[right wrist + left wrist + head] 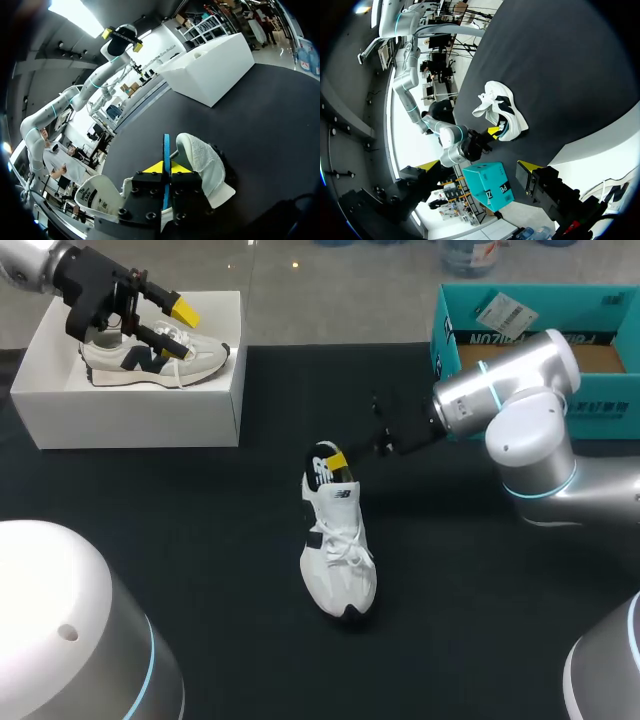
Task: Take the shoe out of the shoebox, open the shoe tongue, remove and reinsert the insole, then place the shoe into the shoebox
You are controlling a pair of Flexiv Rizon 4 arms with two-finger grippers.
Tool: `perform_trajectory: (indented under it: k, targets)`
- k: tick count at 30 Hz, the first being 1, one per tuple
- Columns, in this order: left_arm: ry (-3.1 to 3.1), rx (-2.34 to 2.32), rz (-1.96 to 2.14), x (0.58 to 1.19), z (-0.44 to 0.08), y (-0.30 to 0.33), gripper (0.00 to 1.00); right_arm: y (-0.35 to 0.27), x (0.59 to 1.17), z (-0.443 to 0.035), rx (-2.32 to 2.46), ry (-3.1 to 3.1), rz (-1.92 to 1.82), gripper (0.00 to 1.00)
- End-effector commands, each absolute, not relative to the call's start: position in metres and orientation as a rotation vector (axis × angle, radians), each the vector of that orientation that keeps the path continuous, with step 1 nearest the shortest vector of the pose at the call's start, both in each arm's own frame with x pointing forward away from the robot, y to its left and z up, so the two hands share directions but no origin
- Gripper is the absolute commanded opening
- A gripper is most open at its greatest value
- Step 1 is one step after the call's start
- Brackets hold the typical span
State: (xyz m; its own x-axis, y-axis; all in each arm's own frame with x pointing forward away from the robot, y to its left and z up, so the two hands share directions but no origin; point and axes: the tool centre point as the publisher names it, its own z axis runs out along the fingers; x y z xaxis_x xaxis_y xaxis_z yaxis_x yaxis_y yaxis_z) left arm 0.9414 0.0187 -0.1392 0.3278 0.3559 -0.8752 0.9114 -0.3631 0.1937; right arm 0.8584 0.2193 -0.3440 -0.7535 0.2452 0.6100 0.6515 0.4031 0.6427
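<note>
A white sneaker [338, 550] with dark trim lies on the black mat, toe toward the near edge; the left wrist view shows this sneaker [502, 107] too. My right gripper [336, 459] is at its heel opening. In the right wrist view this gripper [165, 167] is shut on a thin blue insole [166, 145] standing on edge, beside the shoe's white padded collar [202, 160]. The white shoebox [140, 410] stands at the far left with a second sneaker [150, 358] inside. My left gripper [178, 325] hangs open just above that box, holding nothing.
A teal cardboard box [530, 330] stands at the far right, behind my right arm; it also shows in the left wrist view as the teal box [487, 185]. The black mat [200, 570] covers the table around the sneaker.
</note>
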Motion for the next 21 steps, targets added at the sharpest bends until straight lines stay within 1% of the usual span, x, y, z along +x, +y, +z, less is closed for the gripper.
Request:
perform_trajectory:
  k: [1,16,18,21]
  targets:
    - [1.116,1.887,-0.991,0.9425,-0.1390,0.0191,1.00,0.2222,0.8519,-0.3510,-0.779,-2.229,-1.310,0.00]
    - [1.116,1.887,-0.991,0.9425,-0.1390,0.0191,1.00,0.2213,0.8455,-0.3522,-0.801,-2.215,-1.311,0.00]
    - [1.116,1.887,-0.991,0.9425,-0.1390,0.0191,1.00,0.2210,0.8464,-0.3507,-0.803,-2.218,-1.314,0.27]
    - [1.116,1.887,-0.991,0.9425,-0.1390,0.0191,1.00,0.2208,0.8480,-0.3480,-0.804,-2.224,-1.314,0.30]
